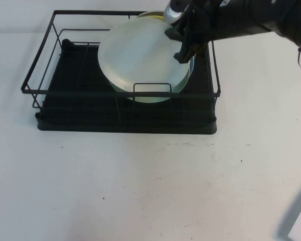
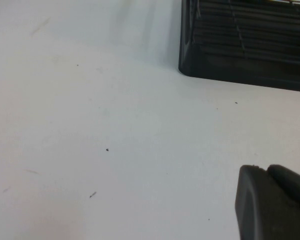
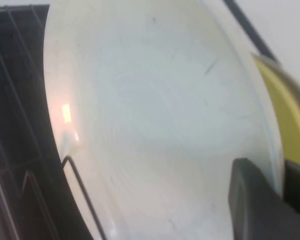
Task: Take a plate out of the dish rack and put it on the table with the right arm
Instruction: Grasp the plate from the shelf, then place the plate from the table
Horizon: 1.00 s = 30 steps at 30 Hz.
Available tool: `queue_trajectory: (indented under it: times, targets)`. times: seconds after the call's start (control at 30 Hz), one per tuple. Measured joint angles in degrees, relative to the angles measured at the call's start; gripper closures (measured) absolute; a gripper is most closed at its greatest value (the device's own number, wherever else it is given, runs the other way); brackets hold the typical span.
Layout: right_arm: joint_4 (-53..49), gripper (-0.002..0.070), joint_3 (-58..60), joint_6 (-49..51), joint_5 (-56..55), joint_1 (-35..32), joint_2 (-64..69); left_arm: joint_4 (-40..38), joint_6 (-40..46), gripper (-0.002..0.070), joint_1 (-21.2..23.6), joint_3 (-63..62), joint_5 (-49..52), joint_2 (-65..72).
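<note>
The white plate point(image 1: 138, 55) stands tilted in the right half of the black wire dish rack point(image 1: 40, 65). It fills the right wrist view point(image 3: 150, 115). My right gripper point(image 1: 183, 50) reaches in from the far right and is shut on the plate's upper right rim. In the right wrist view one finger of the right gripper point(image 3: 280, 170) lies on the plate's face and the other behind its rim. My left gripper point(image 2: 265, 170) is shut and empty, low over the white table point(image 2: 90, 125) near the rack's corner point(image 2: 240, 55). It is out of the high view.
A light blue plate edge point(image 1: 191, 75) and a yellowish plate point(image 1: 151, 14) stand behind the white one; the yellowish plate also shows in the right wrist view point(image 3: 285, 110). The rack's left half holds no plates. Open table point(image 1: 140, 186) lies in front of the rack.
</note>
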Motion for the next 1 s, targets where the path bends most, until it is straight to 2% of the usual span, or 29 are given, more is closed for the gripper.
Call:
queue_trajectory:
  times: [0.2,0.33,0.47,0.73,0.83,1.0]
  targets:
    - [0.0,0.0629,0.0,0.1,0.1,0.0,-4.0,0.0,0.0,0.0679,0.0,0.0,0.0,0.0]
    - [0.3,0.0635,0.0,4.1,4.0,0.0,-8.1,0.0,0.0,0.0679,0.0,0.0,0.0,0.0]
    - [-3.0,0.0635,0.0,14.3,9.4,0.0,-11.7,0.0,0.0,0.0679,0.0,0.0,0.0,0.0]
    - [-14.1,0.0635,0.0,38.4,27.3,0.0,-17.2,0.0,0.0,0.0679,0.0,0.0,0.0,0.0]
    - [-16.3,0.0635,0.5,43.1,31.6,0.0,-18.9,0.0,0.0,0.0679,0.0,0.0,0.0,0.0]
    - [-18.0,0.0635,4.9,49.2,32.0,0.0,-24.3,0.0,0.0,0.0679,0.0,0.0,0.0,0.0]
